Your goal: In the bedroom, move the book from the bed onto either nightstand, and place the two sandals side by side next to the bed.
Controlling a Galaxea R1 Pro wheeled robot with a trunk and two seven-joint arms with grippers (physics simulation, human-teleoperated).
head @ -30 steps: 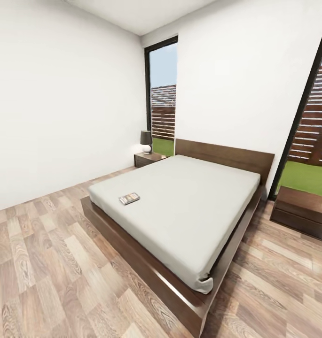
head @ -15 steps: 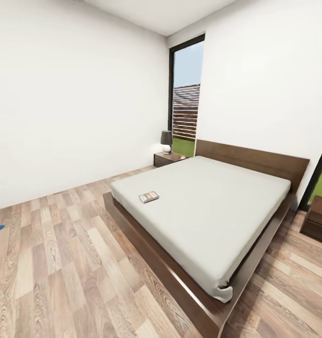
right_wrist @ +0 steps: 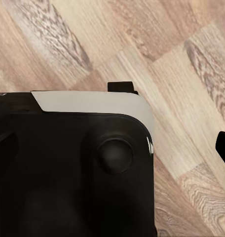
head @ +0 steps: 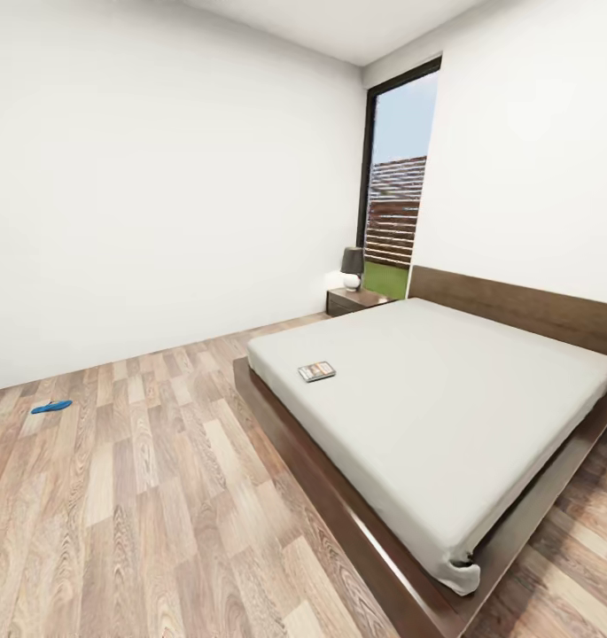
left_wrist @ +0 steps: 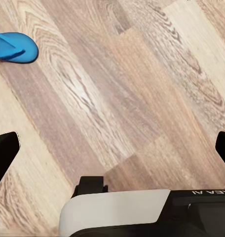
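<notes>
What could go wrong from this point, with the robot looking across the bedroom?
The book lies in from the bed's near edge, so reaching it may bring the base against the dark platform frame. One blue sandal rests far off by the white wall; a sandal also lies on the planks in the left wrist view, perhaps near the base, which could roll over it. The nightstand carries a lamp, liable to be knocked when placing the book.

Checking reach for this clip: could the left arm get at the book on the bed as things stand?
Probably not. The book lies on the bed, well across the floor; the left claw hangs over bare planks near a sandal.
</notes>
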